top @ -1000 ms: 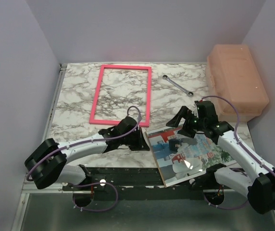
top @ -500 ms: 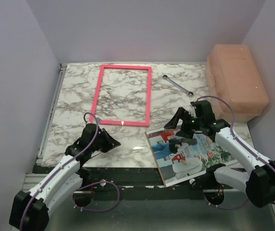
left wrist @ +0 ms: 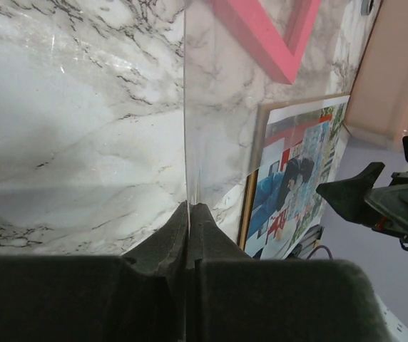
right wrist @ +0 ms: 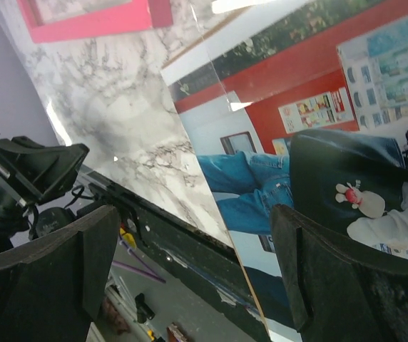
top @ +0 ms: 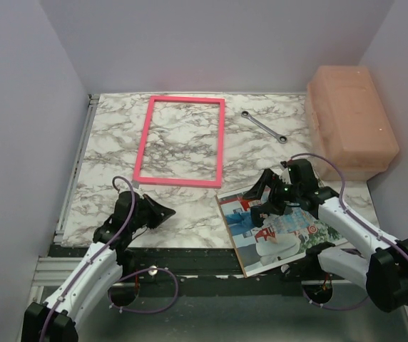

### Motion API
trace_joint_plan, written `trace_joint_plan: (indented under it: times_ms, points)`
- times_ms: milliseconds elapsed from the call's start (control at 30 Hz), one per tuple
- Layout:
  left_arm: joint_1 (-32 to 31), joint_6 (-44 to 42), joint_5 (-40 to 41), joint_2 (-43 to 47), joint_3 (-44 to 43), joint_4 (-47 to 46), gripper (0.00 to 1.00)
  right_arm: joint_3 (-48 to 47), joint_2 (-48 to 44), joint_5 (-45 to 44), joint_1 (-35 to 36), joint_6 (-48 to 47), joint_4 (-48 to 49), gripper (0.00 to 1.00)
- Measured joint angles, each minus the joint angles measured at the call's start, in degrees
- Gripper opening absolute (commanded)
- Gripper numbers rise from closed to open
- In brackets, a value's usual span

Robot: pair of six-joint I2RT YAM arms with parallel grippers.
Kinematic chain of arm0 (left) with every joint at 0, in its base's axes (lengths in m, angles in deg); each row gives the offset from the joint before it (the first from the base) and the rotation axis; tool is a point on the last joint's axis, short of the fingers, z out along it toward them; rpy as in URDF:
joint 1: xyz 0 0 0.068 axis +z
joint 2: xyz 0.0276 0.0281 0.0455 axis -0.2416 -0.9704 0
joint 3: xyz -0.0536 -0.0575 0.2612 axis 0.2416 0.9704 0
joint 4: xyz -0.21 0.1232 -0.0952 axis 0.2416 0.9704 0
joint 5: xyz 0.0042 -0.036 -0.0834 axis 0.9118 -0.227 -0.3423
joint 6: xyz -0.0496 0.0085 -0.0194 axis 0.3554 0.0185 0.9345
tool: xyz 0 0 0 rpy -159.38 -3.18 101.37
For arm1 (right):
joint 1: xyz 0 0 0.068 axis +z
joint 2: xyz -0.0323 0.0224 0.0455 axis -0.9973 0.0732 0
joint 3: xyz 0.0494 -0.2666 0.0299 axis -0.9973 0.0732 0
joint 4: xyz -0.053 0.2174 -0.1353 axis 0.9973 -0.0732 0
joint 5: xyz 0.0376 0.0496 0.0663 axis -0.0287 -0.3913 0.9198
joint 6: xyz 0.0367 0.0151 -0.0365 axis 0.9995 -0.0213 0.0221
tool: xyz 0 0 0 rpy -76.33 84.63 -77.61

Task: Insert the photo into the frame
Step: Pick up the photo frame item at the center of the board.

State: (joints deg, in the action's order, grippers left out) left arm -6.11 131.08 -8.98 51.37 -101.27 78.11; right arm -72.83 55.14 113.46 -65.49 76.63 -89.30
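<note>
A thin, bright pink frame (top: 222, 142) lies flat and empty on the marble tabletop, towards the far side, left of centre, its long sides running away from me. A glossy photo (top: 289, 231) lies face up at the near right, turned askew, overhanging the table's near edge. It shows people in jeans before red-and-white machines. The photo's far corner lies just beside the frame's near right corner.

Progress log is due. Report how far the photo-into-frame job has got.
Done: nothing visible yet; the frame lies empty on the table, marble showing through it. In hand: the right hand hangs open over the photo's far corner, not gripping; the left hand is shut, apparently on a thin clear sheet. Left: grasp the photo, carry it over, seat it in the frame.
</note>
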Motion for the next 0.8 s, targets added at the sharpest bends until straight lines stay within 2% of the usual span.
trace_joint_plan:
  times_ms: [133, 367, 600, 800]
  points:
    - [-0.3, 2.5, -1.3, -5.0, 3.2, -6.8, 0.06, 4.5, -0.7, 1.9, 0.2, 2.1, 3.2, 0.93]
    - [-3.9, 6.3, -2.3, -13.2, 3.3, -16.4, 0.06, 11.1, -0.2, 3.8, 2.5, 8.2, 12.2, 0.90]
    - [-9.5, 10.5, -1.6, -14.9, 2.0, -21.9, 0.07, 15.1, 1.7, 2.9, 6.3, 16.3, 23.5, 0.85]
    - [-12.2, 14.6, -0.9, -14.5, 2.4, -26.2, 0.07, 22.2, -1.3, -1.0, 6.7, 25.0, 32.7, 0.80]
